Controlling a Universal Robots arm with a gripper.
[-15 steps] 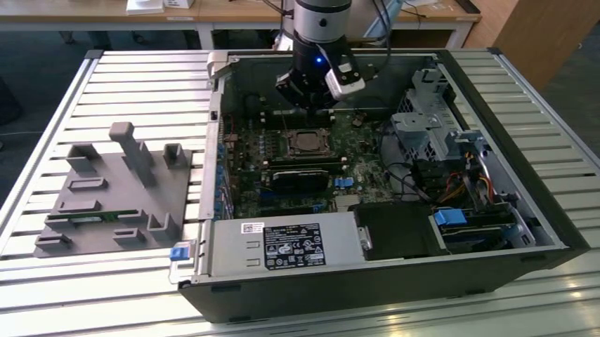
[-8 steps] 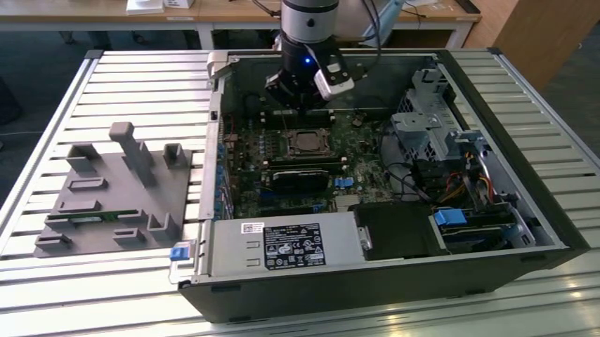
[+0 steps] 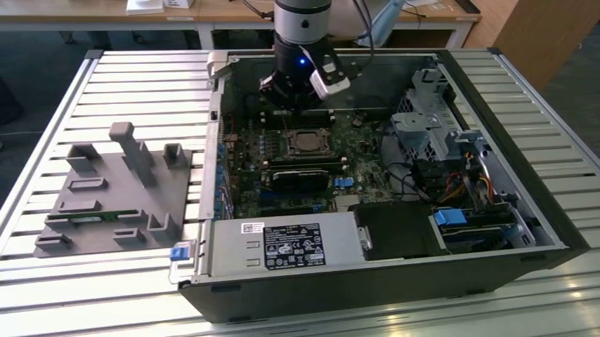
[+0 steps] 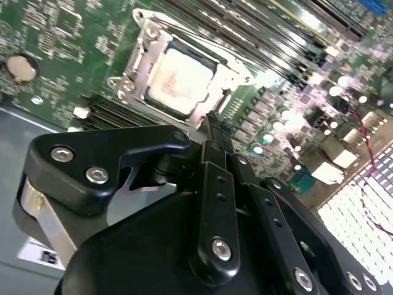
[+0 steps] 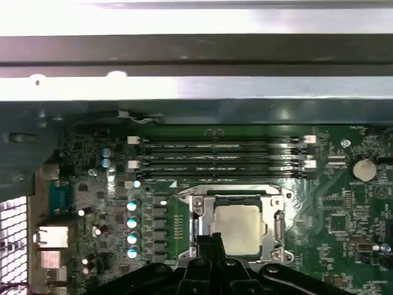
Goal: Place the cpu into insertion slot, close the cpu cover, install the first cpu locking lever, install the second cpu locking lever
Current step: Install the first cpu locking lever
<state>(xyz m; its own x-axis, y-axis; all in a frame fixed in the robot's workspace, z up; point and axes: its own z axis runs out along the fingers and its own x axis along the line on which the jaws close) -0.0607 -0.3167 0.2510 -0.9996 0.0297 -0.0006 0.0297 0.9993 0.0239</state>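
The arm is hanging over the open computer case [image 3: 525,232], with the gripper [image 4: 216,126] reaching down toward the motherboard [image 5: 344,215] just beside the insertion slot [image 5: 195,212]. In both wrist views its fingers are looking pressed together into one narrow black tip, clenched with nothing between them. That tip is sitting at the socket's edge, at or very near one side of the frame; whether it is actually touching a locking lever there is hard to make out.

The cpu [image 5: 238,227] is already lying in the insertion slot, its pale metal face showing through the cut-out of the cpu cover [image 4: 136,66], which is resting down flat around it. In the exterior view the same socket [image 3: 305,142] is sitting just in front of the gripper, with the grey fixture tray [image 3: 112,203] lying well apart on the slatted table [image 3: 140,84], toward the exterior view's left.

The risk now seems to be sideways: the closed tip is working close to thin metal parts, and a slip off a lever could be scraping the board, knocking the small capacitors [image 5: 132,221] nearby, or leaving the cover only half held over the chip
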